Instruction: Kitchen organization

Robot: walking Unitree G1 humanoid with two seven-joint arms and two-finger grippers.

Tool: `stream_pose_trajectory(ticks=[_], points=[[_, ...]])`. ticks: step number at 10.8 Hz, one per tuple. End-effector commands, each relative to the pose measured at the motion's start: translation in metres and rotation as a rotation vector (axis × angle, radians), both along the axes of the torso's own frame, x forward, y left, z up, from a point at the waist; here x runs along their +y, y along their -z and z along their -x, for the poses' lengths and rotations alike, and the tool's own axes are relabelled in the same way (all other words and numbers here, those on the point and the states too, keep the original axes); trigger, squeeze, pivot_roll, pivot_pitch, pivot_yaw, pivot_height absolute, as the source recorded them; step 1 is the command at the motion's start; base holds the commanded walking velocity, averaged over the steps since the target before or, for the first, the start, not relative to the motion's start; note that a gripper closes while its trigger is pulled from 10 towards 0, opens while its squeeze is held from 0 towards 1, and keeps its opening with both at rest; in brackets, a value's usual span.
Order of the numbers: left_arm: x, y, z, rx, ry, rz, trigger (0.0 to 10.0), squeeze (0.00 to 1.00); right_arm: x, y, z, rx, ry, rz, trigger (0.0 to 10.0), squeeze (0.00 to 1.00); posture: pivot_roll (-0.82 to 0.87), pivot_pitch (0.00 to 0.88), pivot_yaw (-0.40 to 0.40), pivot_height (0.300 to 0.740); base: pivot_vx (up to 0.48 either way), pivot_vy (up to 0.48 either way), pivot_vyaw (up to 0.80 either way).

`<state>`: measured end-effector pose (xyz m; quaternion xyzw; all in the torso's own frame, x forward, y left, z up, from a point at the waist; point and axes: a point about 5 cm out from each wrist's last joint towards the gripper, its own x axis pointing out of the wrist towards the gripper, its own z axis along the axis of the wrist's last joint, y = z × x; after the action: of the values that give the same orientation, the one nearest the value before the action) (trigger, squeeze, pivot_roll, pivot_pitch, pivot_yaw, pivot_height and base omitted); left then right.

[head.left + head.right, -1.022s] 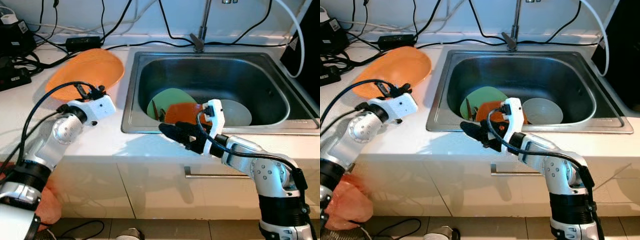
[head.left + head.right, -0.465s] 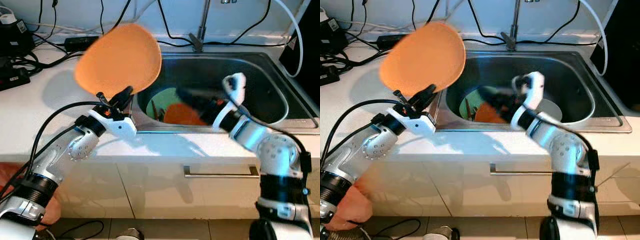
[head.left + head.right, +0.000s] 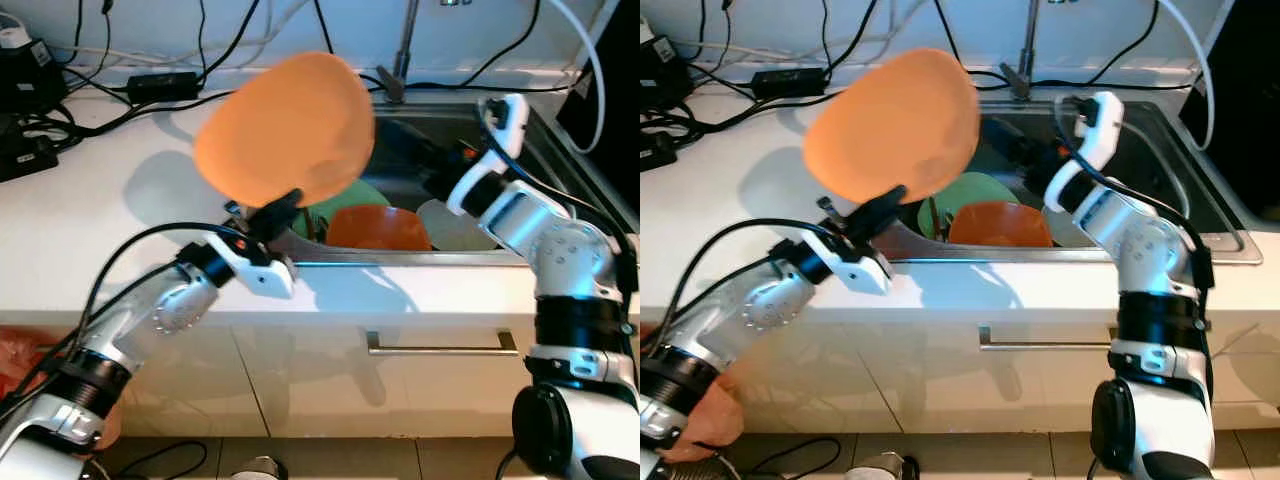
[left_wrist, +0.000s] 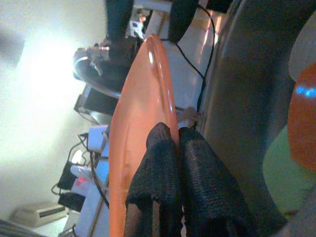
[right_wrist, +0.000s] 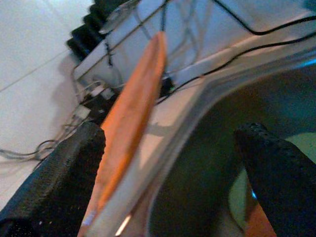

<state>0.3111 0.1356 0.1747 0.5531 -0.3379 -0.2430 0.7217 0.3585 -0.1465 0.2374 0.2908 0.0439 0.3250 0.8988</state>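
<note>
eye views: my left gripper (image 3: 283, 204) pinches the orange plate (image 3: 285, 127) by its lower rim, tilted up over the sink (image 3: 560, 195) edge, probably for handing across. right wrist view: my right gripper (image 5: 173, 158) is spread wide beside the plate's edge. no readable writing anywhere.
</note>
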Motion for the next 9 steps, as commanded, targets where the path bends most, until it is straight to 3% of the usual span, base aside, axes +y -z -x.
stream_pose_trajectory(ticks=[1, 2, 3, 7, 9], points=[[-0.01, -0.014, 0.001, -0.065, 0.056, 0.009, 0.0, 0.0, 0.006, -0.01, -0.002, -0.039, -0.053, 0.007, 10.0, 0.91, 0.21, 0.044, 0.007, 0.74, 0.0, 0.0, 0.0], [-0.013, -0.012, 0.003, -0.062, 0.079, 0.0, 0.0, 0.0, 0.009, -0.011, -0.002, -0.048, -0.09, 0.015, 10.0, 0.05, 0.21, 0.046, 0.005, 0.74, 0.0, 0.0, 0.0], [-0.016, -0.009, 0.006, -0.062, 0.105, -0.003, 0.0, 0.0, 0.012, -0.01, -0.003, -0.053, -0.138, 0.022, 10.0, 0.0, 0.2, 0.047, 0.004, 0.74, 0.0, 0.0, 0.0], [-0.031, -0.013, 0.015, -0.112, 0.19, 0.017, 0.0, 0.0, 0.027, -0.005, -0.007, -0.05, -0.281, 0.064, 10.0, 0.0, 0.2, 0.051, -0.003, 0.74, 0.0, 0.0, 0.0], [-0.032, -0.007, 0.021, -0.104, 0.212, 0.01, 0.0, 0.0, 0.031, -0.005, -0.014, -0.024, -0.296, 0.053, 10.0, 0.0, 0.2, 0.057, -0.009, 0.74, 0.0, 0.0, 0.0]])
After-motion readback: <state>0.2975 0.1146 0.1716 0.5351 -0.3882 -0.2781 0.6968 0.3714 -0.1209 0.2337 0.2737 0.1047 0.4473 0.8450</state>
